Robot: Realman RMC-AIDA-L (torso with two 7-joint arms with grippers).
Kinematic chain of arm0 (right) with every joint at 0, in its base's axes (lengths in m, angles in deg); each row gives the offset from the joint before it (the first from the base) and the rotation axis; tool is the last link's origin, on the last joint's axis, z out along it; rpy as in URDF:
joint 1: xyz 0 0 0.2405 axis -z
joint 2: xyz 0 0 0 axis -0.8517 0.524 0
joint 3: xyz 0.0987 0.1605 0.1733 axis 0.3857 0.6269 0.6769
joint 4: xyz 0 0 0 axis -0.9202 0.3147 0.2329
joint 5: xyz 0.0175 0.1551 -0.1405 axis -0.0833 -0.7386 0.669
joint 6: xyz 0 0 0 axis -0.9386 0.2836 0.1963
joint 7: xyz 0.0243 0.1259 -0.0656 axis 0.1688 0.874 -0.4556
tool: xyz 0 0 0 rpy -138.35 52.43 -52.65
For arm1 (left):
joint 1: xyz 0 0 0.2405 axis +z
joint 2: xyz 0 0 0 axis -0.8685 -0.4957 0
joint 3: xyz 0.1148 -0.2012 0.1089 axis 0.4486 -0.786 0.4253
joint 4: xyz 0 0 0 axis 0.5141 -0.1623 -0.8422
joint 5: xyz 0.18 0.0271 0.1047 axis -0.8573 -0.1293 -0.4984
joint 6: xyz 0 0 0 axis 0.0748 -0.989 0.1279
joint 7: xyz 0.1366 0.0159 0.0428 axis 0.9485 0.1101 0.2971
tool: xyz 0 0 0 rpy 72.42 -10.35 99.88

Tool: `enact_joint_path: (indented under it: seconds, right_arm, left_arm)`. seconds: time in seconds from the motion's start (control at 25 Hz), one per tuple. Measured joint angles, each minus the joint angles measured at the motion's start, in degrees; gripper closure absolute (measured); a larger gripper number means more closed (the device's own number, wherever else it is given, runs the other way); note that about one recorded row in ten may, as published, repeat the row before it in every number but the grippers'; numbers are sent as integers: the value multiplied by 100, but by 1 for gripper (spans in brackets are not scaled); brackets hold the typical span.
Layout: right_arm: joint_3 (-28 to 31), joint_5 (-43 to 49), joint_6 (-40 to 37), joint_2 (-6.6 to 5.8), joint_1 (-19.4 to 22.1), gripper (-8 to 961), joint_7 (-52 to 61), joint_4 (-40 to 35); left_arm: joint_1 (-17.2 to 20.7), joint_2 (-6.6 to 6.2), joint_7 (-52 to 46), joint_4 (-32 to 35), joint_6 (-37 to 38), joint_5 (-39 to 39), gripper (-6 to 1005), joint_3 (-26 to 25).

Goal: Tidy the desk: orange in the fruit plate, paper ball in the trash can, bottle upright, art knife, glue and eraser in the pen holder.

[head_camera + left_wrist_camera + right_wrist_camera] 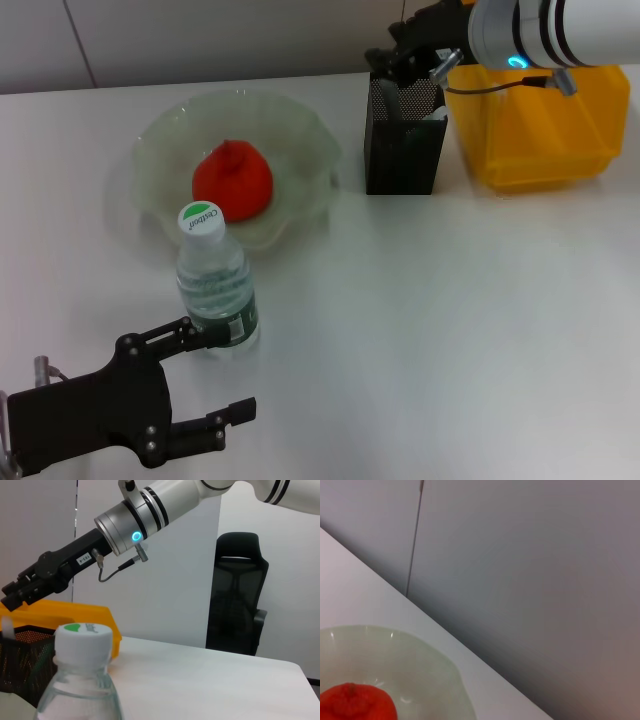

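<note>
Taking the pen holder (403,140) as the landmark: far to its left and nearest the robot, the left pincer (222,370) stands with its fingers spread, one finger raised in front of the bottle (215,283) and the other apart on the near side. The bottle is upright, cap on, long axis vertical, so that step looks done; open surface (450,320) lies all around for the left arm to draw back.

Behind the bottle, still left of the holder, the orange (233,180) sits inside the fruit plate (165,135).

At the holder itself, the right pincer (400,62) hangs just above the open mouth, tilted downward; I cannot tell whether its fingers are spread or pinching anything. This arm is clearly the nearer one for the holder work. A pale item shows inside the mesh, too unclear to name. The yellow trash can (545,130) stands just beside the holder's right wall, leaving little room on that side; the holder's left side is open.
</note>
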Motion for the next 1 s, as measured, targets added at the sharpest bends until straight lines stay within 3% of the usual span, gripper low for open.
enact_joint_path:
  seconds: [0.12,0.28,0.4,0.48,0.52,0.6,0.76,1.0]
  right_arm:
    - [55,-18,-65,2,36,685,26,-56]
    - [305,-264,-357,-2,102,548,25,-262]
    - [875,-855,-1079,-14,205,446,-115,-636]
    - [1293,-1423,-1621,-15,373,399,-401,-934]
    - [1743,-2162,-2237,-19,605,376,-843,-1187]
    - [1988,-2565,-2572,-24,715,329,-1105,-1257]
    - [2979,-3815,-3991,-76,1088,329,-2298,-989]
    - [3491,-4061,-4836,-30,1650,329,-3581,-235]
  left_arm:
    - [0,-8,-1,0,4,0,209,-7]
    - [-20,-15,-64,0,63,0,209,-12]
    - [-29,-34,-180,13,109,0,209,-50]
    - [-52,-54,-337,44,116,-6,209,-61]
    - [-100,-89,-516,47,117,-27,209,-61]
    - [-128,-102,-594,48,118,-39,208,-60]
    - [-214,-169,-847,50,118,-51,208,-59]
    - [-283,-231,-971,66,150,-55,207,-30]
